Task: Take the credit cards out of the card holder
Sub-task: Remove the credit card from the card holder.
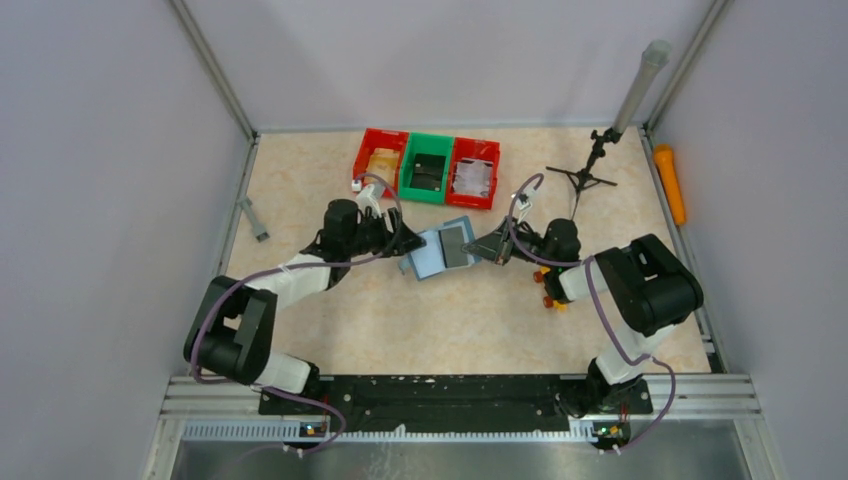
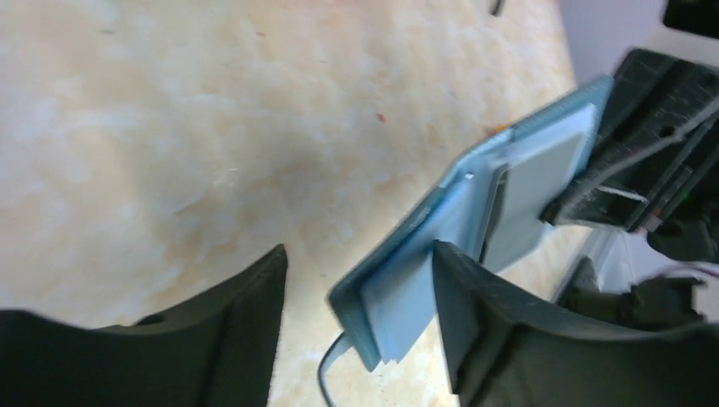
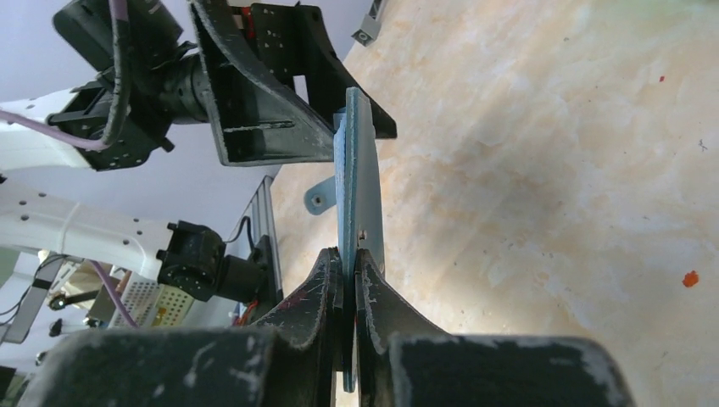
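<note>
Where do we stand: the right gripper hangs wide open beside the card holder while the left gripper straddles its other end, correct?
Not quite. The right gripper is not open: the right wrist view shows its fingers pinched shut on the edge of the card holder. The rest holds: the left gripper straddles the holder's other end.

Top view: bright, even overhead light, sharp; faint soft shadows on table (image 1: pixel 470 310). Left wrist: soft throughout, card holder (image 2: pixel 407 297) edges smeared, left fingers (image 2: pixel 509 339) near-black. Right wrist: bright band across table, right fingers (image 3: pixel 386 314) dark against it.
</note>
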Controlling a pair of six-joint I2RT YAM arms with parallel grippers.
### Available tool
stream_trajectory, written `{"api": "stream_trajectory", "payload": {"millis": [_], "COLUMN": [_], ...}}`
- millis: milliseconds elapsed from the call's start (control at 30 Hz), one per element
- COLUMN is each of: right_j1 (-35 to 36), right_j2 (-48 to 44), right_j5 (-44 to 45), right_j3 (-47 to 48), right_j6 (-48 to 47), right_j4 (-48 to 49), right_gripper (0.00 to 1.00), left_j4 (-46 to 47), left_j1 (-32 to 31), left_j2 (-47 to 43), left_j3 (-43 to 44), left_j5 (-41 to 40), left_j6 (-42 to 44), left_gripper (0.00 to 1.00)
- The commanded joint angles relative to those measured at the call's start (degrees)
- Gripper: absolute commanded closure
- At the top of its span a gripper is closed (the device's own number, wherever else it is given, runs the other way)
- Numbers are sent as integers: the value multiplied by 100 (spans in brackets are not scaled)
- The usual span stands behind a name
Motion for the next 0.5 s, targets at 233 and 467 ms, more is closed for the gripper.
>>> {"api": "stream_trajectory", "payload": {"millis": [233,467], "right_j1": [-72,-102], "right_j2": [78,78], "right_j5": [385,341], "right_j3": [174,130], "right_j6": [-160,-77], "right_j4": [-407,-216], "right_gripper": [100,100], "left_j4": [-206,1344], "left_j1": [-59,-229], "left_j2": [-1088,-1341], "left_j3": [-207,-750], "left_j5": [-970,69], "left_j6": [502,304], "left_gripper": [22,53]}}
